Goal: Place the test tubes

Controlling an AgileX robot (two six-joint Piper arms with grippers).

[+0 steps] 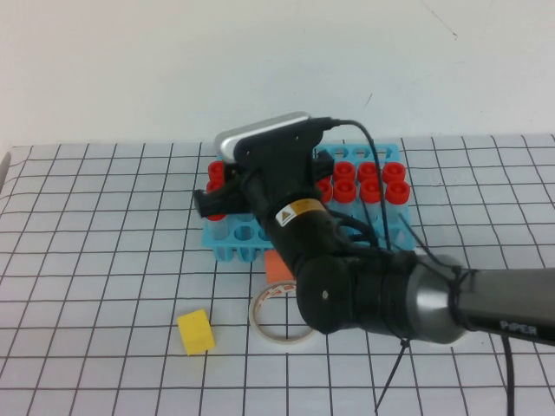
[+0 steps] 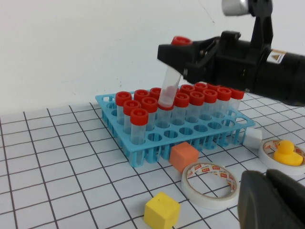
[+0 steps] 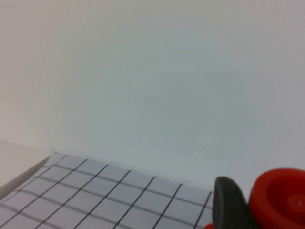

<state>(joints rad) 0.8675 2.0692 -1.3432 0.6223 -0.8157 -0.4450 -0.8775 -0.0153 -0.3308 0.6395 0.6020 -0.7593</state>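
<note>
Test tube [image 2: 168,88], clear with a red cap [image 2: 181,40], in the air over the left part of the blue rack [image 2: 143,153], tilted and not upright. Its lower end is down among the caps of the standing tubes [image 2: 139,114]; cannot tell whether the tip has found a hole. Right end effector [image 2: 183,56] is clenched on the tube just under the cap, the arm reaching in over the rack from the near right. The rack's far rows carry many red-capped tubes and the near rows show open holes. On the bench [image 1: 87,260] just near of the rack sits an orange cube [image 2: 183,156], then a tape roll [image 2: 209,183], with a yellow cube [image 2: 162,210] nearer again and to the left. A yellow duck [image 2: 288,153] sits off to the rack's right. Left end effector [image 2: 266,179] is clenched on nothing, parked low and out of the high view, facing the rack. Judged step: insertion of the carried tube, not yet seated. The next move likely calls for bringing the tube upright over one free hole, clear of neighbouring caps, lowering it straight down and letting go only once it stands.
</note>
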